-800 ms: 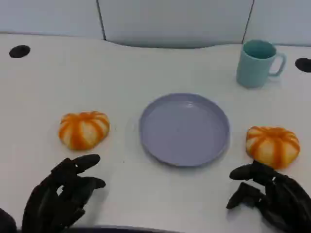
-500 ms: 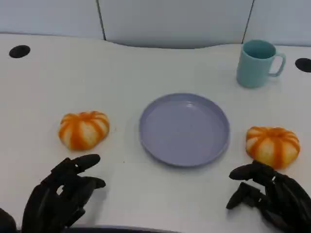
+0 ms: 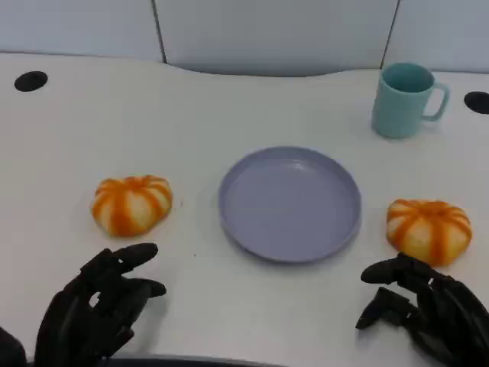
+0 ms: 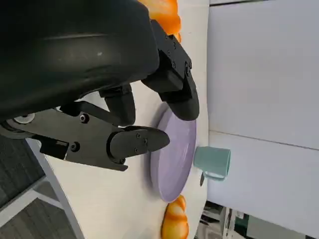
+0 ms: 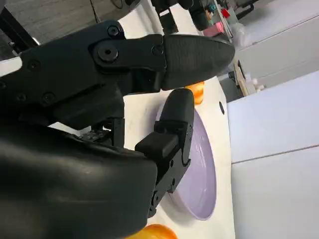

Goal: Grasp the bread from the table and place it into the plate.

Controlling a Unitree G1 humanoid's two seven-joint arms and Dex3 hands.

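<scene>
Nothing gripped yet: left black hand point(image 3: 95, 310) and right black hand point(image 3: 424, 306) both empty, fingers apart, low at table's near edge. Two orange-striped round bread buns point(image 3: 131, 203) point(image 3: 428, 228) flank bare lavender plate point(image 3: 290, 203), each just ahead of one hand, handy for reach. Teal mug point(image 3: 405, 99) well back.

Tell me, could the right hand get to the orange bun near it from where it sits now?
Probably yes. The right hand sits open on the table just short of the right bun, and nothing lies between them. The plate and mug stand off to the side.

Plate point(image 3: 290, 203) lies between two breads point(image 3: 131, 204) point(image 3: 428, 228), mug point(image 3: 406, 99) behind
</scene>
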